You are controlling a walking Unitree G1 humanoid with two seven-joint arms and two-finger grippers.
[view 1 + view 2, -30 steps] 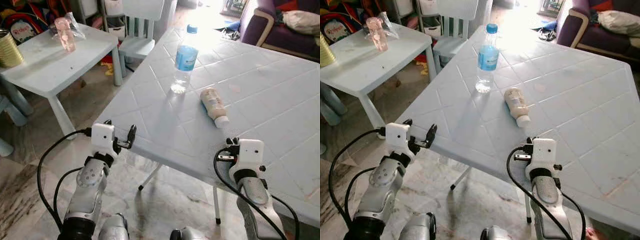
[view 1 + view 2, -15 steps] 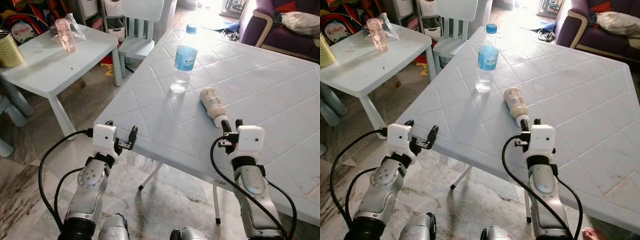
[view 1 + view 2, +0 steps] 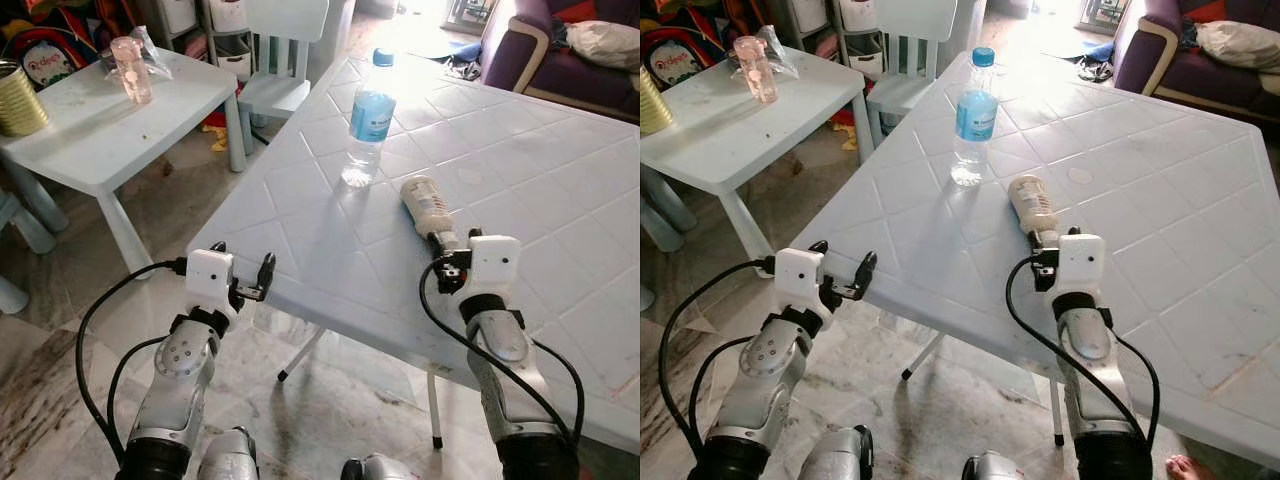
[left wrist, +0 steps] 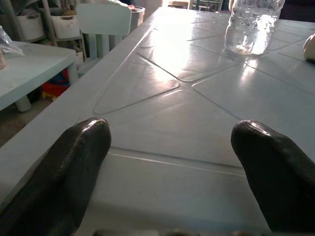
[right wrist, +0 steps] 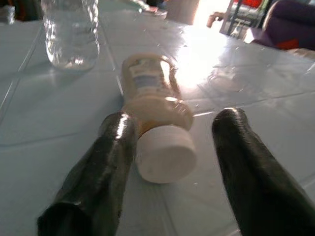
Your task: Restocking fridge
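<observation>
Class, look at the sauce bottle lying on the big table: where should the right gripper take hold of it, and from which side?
Grip the sauce bottle across its neck, just behind the white cap. It lies on its side, cap toward the robot, so approach cap-end on, low along the table. The right gripper is open, fingers either side of the cap.

Silver arms, looping black cables, white boxy wrists, each hand black-fingered
</observation>
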